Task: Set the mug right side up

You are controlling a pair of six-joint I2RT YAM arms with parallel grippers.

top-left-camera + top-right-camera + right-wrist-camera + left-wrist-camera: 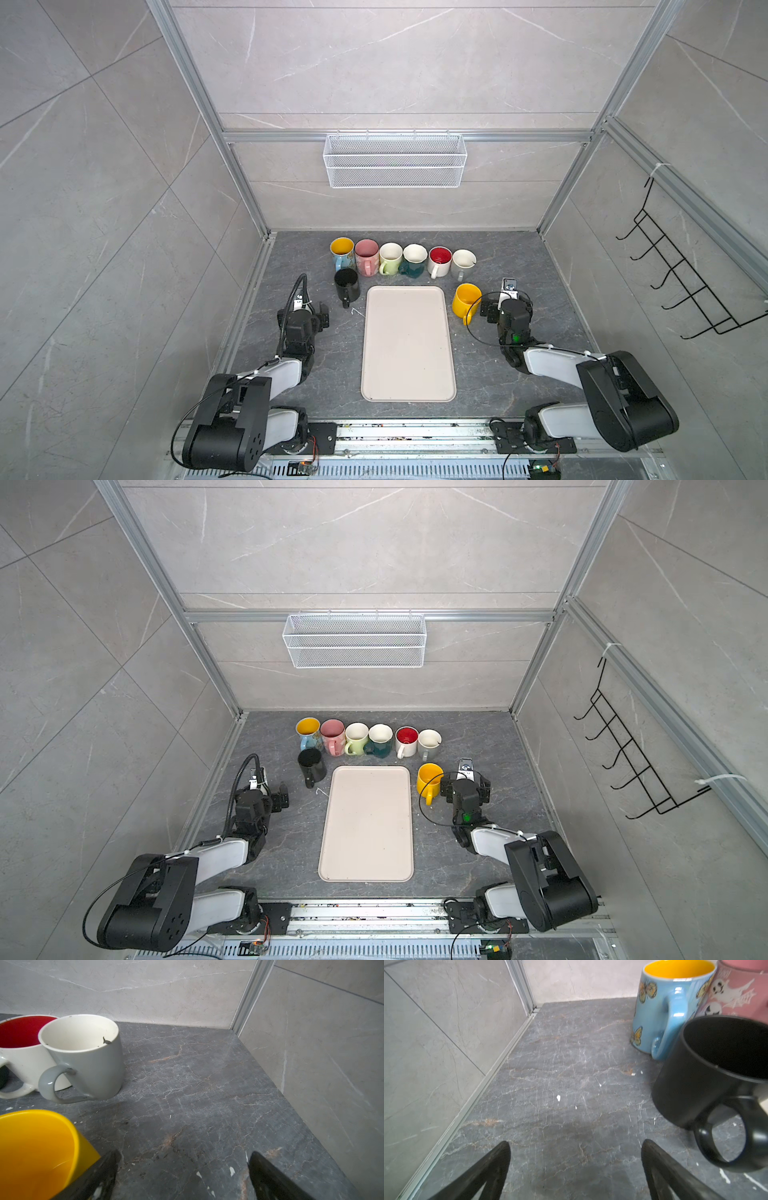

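Note:
Every mug in view stands mouth up; none lies upside down. A yellow mug [466, 300] [430, 779] stands right of the tray, close beside my right gripper [509, 291] [185, 1153], which is open over bare counter with the mug [35, 1151] touching or nearly touching one finger. A black mug [347, 284] [311, 764] stands left of the tray's far corner. My left gripper [300, 299] [576, 1142] is open and empty, with the black mug [716, 1068] ahead and to one side.
Several more mugs stand in a row along the back, from a blue butterfly mug [342, 251] to a grey one [463, 262]. A cream tray [407, 345] lies between the arms. A wire basket [395, 160] hangs on the back wall, a hook rack [681, 274] on the right wall.

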